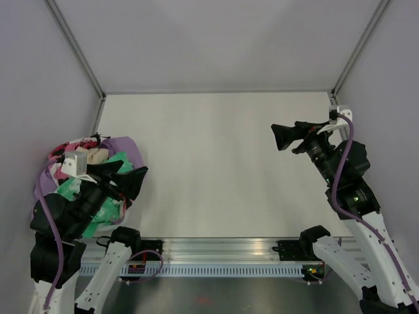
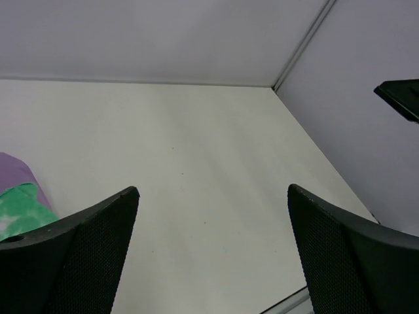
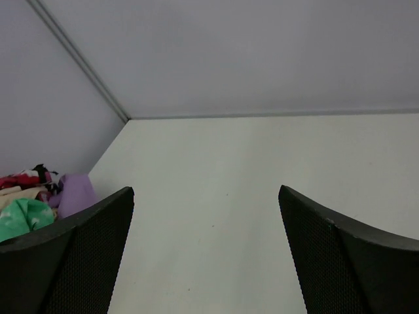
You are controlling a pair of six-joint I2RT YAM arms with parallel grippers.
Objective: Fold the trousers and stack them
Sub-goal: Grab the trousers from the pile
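The trousers [image 1: 107, 210] are lying crumpled at the near-left edge of the table [image 1: 222, 170], heaped with a purple garment [image 1: 129, 148], so no long axis is showing. The left gripper [image 2: 213, 191] is hovering at the heap's right edge, jaws spread wide, gripping nothing. Farther right, the right gripper [image 3: 206, 191] is hanging equally wide and empty.
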